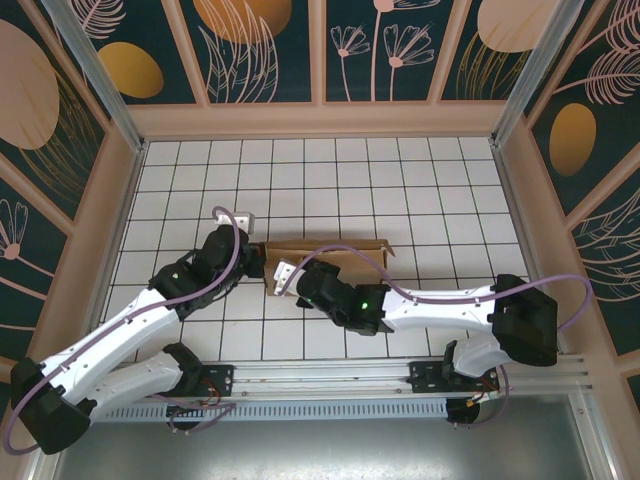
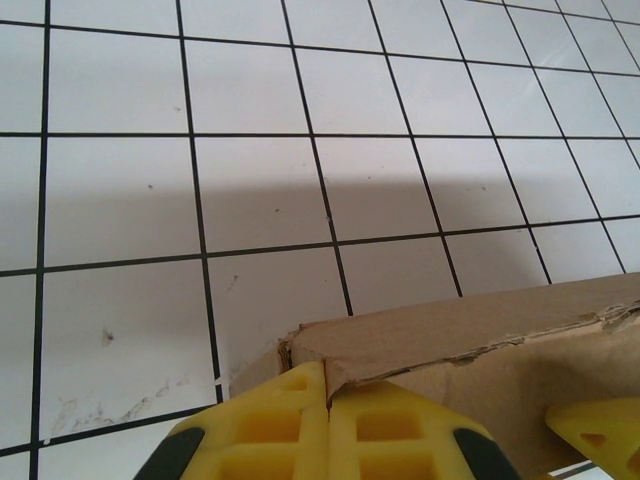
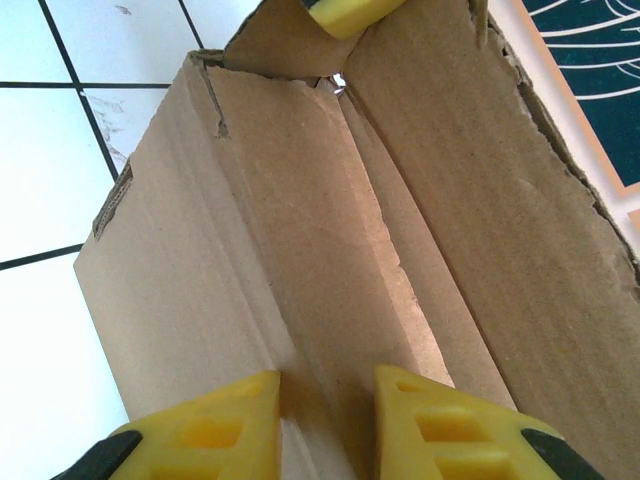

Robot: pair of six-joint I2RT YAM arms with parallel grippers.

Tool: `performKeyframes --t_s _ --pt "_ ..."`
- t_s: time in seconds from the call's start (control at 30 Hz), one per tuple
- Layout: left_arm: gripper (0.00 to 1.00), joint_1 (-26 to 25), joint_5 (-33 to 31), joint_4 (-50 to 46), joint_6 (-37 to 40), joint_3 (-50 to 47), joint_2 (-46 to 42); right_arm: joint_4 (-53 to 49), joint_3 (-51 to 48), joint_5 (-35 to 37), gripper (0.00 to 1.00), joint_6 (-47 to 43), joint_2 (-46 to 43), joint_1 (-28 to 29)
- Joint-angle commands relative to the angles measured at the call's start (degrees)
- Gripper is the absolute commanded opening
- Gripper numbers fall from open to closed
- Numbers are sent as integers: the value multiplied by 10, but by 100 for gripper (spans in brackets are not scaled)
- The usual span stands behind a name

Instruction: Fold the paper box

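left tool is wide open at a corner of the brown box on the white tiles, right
Not quite. The left tool is shut, not wide open: the left wrist view shows its yellow fingers pressed together. It is at a corner of the paper box on the white tiles, as you said.

Setting: robot test cell, laboratory type. White grid-lined worktop (image 1: 400, 190), walled by leaf-patterned panels (image 1: 270, 50). Left arm (image 1: 120, 340) and right arm (image 1: 440, 305) bolted to aluminium rail (image 1: 330, 375).
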Motion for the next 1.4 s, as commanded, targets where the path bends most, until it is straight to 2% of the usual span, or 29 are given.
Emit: performKeyframes --t_s 0.0,0.17,0.33,0.4,0.5,0.67,0.8,0.9,0.97,1.07,1.37 --pt "0 -13 -13 -103 -42 -34 19 1 -12 42 27 20 -13 -8" --pt "0 -15 -14 -83 -65 -49 16 -21 -1 15 35 44 -25 -8" --pt "0 -15 -38 -90 -68 -38 11 -86 38 -114 48 86 -85 -18" --pt "0 -15 -35 -88 -73 -36 14 -122 58 -170 50 113 -116 -32" --pt "0 -14 -32 -83 -73 -35 16 -158 71 -201 50 151 -177 -66" --pt "0 -14 -37 -86 -58 -23 17 -245 85 -155 49 202 -273 -174" --pt "0 -14 -36 -84 -51 -15 24 -346 99 -206 49 207 -274 -325" --pt "0 -15 -35 -80 -46 -11 29 -379 93 -248 50 183 -256 -394" --pt "0 -14 -34 -78 -47 -9 29 -375 85 -263 49 171 -252 -407" --pt "0 -15 -35 -78 -43 -8 26 -373 83 -340 47 158 -249 -420" --pt "0 -15 -42 -72 -31 -7 19 -385 85 -400 44 172 -238 -423"
